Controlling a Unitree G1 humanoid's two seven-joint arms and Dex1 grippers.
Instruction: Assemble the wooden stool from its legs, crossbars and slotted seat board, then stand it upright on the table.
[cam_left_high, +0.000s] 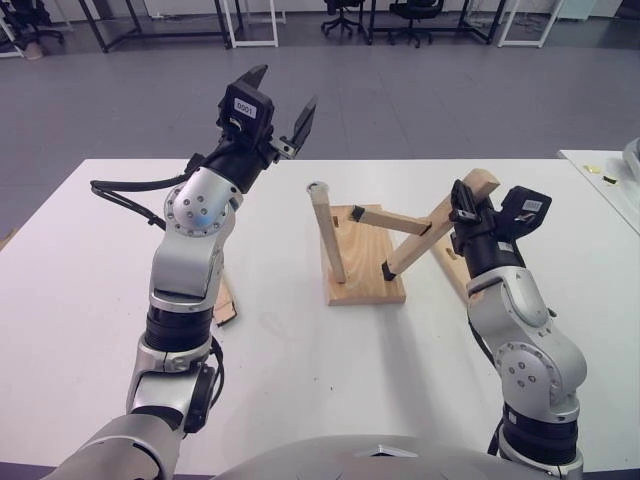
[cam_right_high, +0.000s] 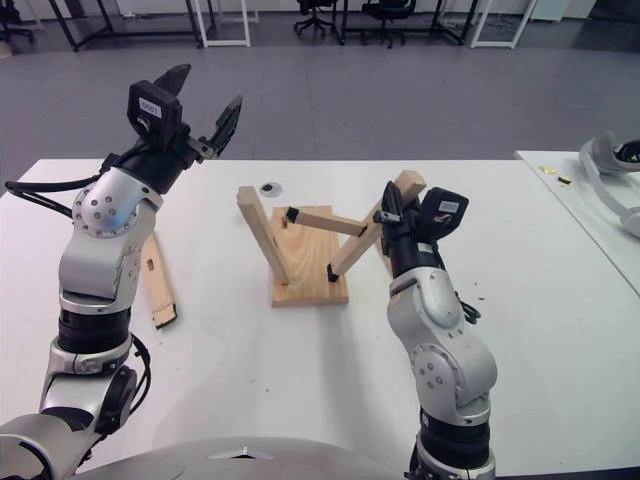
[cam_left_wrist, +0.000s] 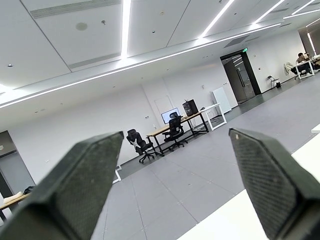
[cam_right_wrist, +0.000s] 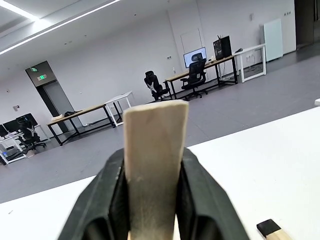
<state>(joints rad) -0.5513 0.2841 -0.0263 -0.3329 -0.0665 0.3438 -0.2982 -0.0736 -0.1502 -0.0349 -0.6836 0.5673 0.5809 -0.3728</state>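
My right jaws clench the leg (cam_left_high: 422, 240), slanting from upper right down-left onto the seat board (cam_left_high: 365, 285) at centre; my left jaws hang released, upper left, farther off

Your left arm (cam_left_high: 190, 250) covered most of a wooden piece (cam_left_high: 225, 300) at centre left; the right gripper (cam_right_wrist: 152, 164) hid the lower sides of the leg (cam_right_wrist: 155, 130) at bottom centre.
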